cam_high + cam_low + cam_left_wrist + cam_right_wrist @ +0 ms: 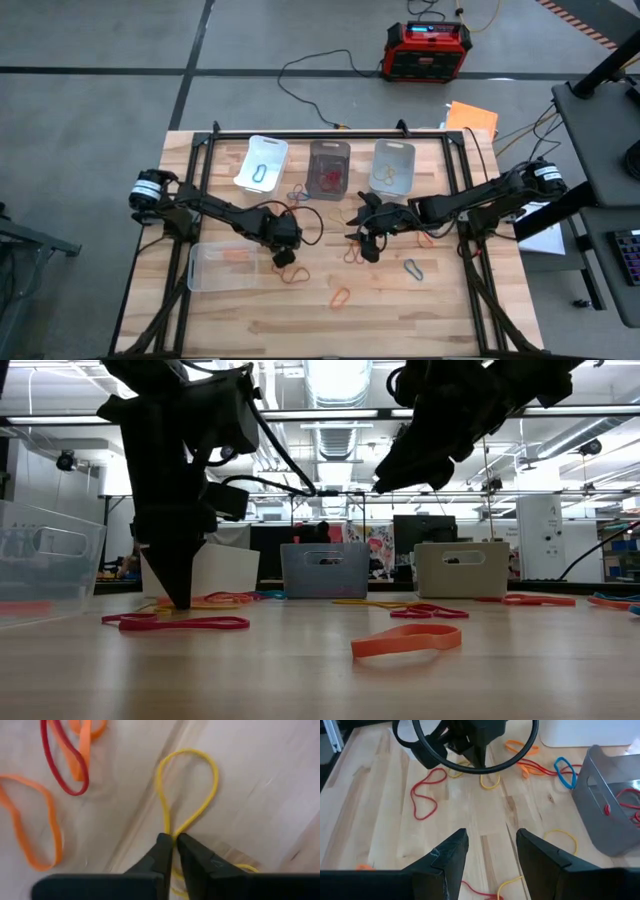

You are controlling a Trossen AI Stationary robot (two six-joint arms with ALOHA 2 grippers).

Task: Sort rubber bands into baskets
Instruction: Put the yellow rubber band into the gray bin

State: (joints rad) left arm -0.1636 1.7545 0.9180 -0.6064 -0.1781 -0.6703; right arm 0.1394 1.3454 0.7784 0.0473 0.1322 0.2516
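Observation:
My left gripper (283,260) points down at the table beside the near clear basket (215,268), shut on a yellow rubber band (216,780). In the low view its fingertips (183,600) reach the tabletop. My right gripper (492,847) hangs open above the table's middle (368,246), facing the left gripper, with nothing between its fingers. Loose rubber bands in red (175,623), orange (405,641) and blue (564,770) lie flat on the wood. The white basket (261,162), the smoky dark basket (329,168) and a clear basket (393,165) stand in a row at the far side. My left gripper pinches two strands of the yellow band together (173,832) between its fingertips, coming from above and pointing steeply down. The loop ahead of the fingers (190,752) lies flat on the table, and another part of the band (245,867) shows behind the fingers.
The smoky dark basket holds red bands (625,800), the white one a blue band (262,172). A red-and-black box (427,50) and black cables sit on the floor beyond the table. Bare wood lies along the near edge (330,330).

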